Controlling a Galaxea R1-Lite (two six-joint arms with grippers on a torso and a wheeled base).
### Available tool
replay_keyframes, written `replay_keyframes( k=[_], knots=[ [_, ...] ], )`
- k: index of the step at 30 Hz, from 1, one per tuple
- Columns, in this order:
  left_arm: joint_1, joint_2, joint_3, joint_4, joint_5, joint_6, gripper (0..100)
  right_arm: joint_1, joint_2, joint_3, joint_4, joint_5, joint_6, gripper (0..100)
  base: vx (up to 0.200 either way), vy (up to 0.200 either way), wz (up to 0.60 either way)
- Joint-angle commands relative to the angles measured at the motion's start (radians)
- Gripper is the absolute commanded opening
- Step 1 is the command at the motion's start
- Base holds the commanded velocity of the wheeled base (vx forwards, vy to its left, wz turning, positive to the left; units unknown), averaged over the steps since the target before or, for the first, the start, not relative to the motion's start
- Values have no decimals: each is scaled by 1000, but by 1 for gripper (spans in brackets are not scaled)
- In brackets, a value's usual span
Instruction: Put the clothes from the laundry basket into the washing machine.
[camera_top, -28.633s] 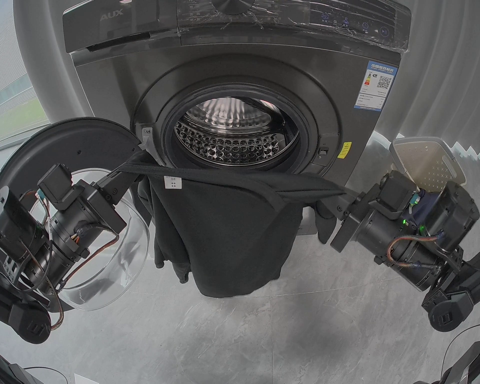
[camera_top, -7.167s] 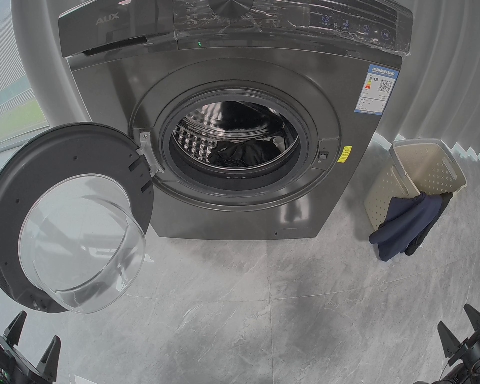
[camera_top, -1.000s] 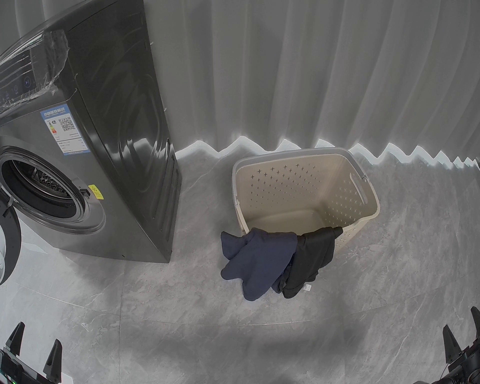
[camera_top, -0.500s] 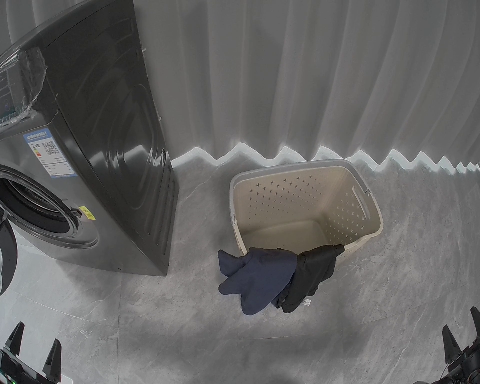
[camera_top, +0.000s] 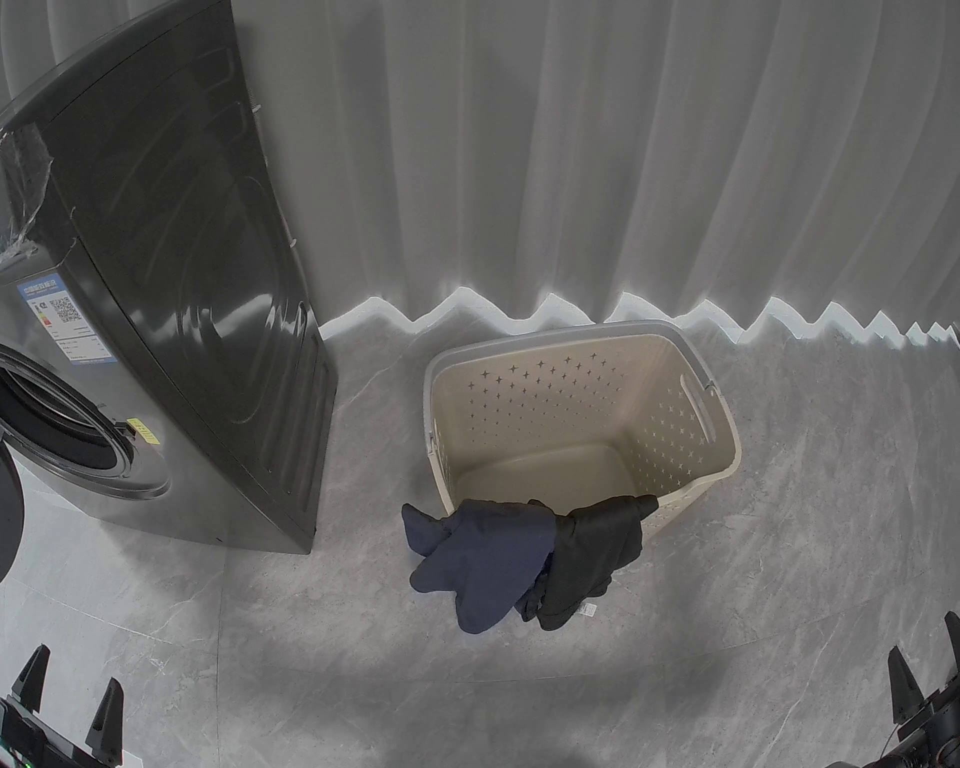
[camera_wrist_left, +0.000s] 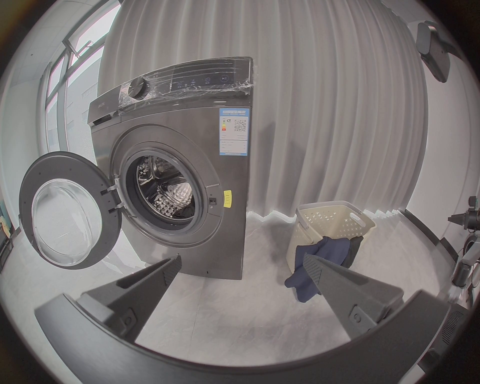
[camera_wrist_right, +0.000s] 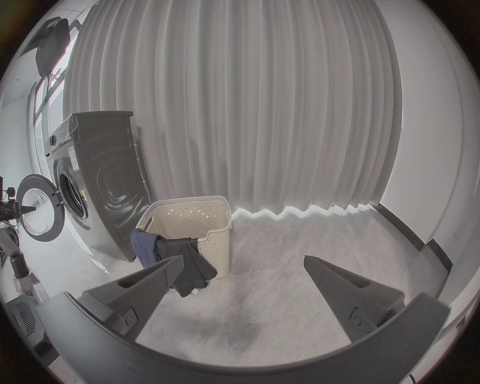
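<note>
grey floor (camera_top: 380, 670) — navy, black clothes (camera_top: 492, 560) (crumpled) drape over basket (camera_top: 560, 400) rim

Observed: left tool (camera_wrist_left: 241, 260) and right tool (camera_wrist_right: 243, 260) identical. Dark grey wedge-shaped fingers (camera_wrist_left: 350, 295), one screw each, curved crossbar.

Cream laundry basket (camera_top: 583, 395) with star-shaped perforations, navy garment (camera_top: 485, 560) and black garment (camera_top: 588, 550) on its rim; dark grey washing machine (camera_top: 180, 300); grey marbled floor (camera_top: 700, 620); white curtain (camera_top: 600, 150).
</note>
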Motion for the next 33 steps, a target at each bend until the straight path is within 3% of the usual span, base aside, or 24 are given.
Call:
replay_keyframes(
  k=[1,7,11,13,18,24,29,33],
  knots=[
    [-1,-9,16,0,0,0,100,0,-12,18,0,6,-8,100,0,0,0],
    [-1,-9,16,0,0,0,100,-3,-10,8,-20,18,-22,100,0,0,0],
    [-1,-9,16,0,-1,1,100,-7,82,-255,-75,34,-13,100,0,0,0],
    [-1,-9,16,0,-4,1,100,2,197,-303,-69,55,10,100,0,0,0],
    [-1,-9,16,0,-4,1,100,49,481,-219,-98,81,125,100,0,0,0],
    [-1,-9,16,0,-4,-5,100,145,809,-200,-265,84,152,100,0,0,0],
    [-1,-9,16,1,-4,-5,100,278,1079,-165,-506,77,193,100,0,0,0],
    [-1,-9,16,1,-4,-5,100,318,1191,-173,-571,70,225,100,0,0,0]
  ],
)
